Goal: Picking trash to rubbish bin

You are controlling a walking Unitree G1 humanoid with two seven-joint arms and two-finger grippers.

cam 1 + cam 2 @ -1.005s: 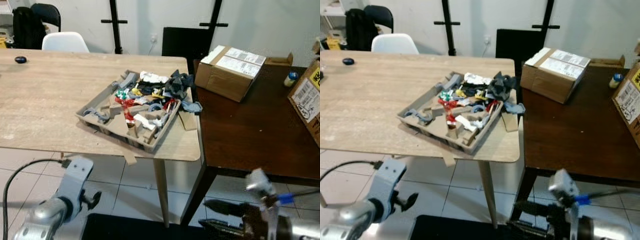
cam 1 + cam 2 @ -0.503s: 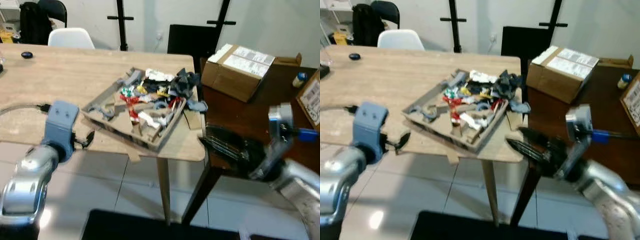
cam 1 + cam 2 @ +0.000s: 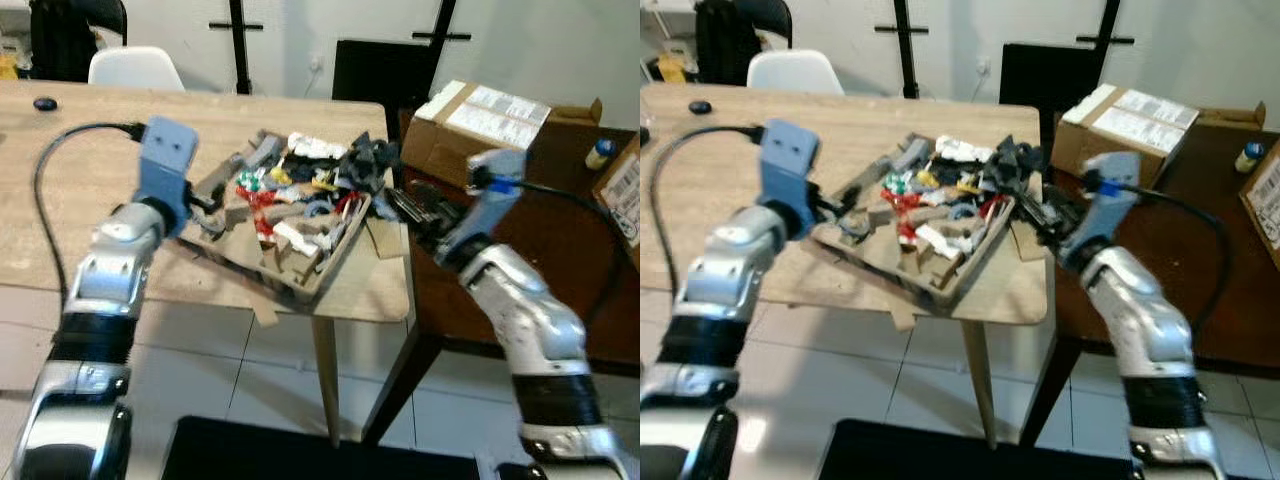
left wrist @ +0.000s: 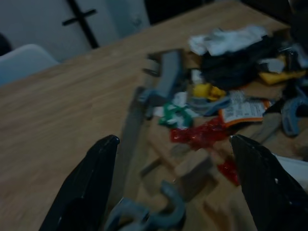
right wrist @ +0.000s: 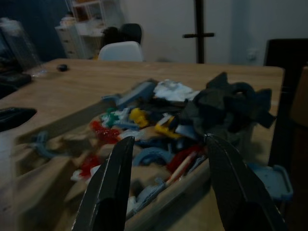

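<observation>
Trash lay in the brown cardboard tray [image 3: 300, 285] between my grippers, left gripper [image 4: 175, 185] and right gripper [image 5: 168, 180] flanking it, jaws apart.

A light wooden table [image 3: 90, 200] carries a cardboard tray [image 3: 300, 275] heaped with trash [image 3: 310, 185].

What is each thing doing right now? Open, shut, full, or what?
Left hand: open, holding nothing, at the tray's left side.
Right hand: open, holding nothing, at the tray's right side.
Cardboard tray: on the light table, full of mixed trash.
Cardboard box: shut, on the dark table.
</observation>
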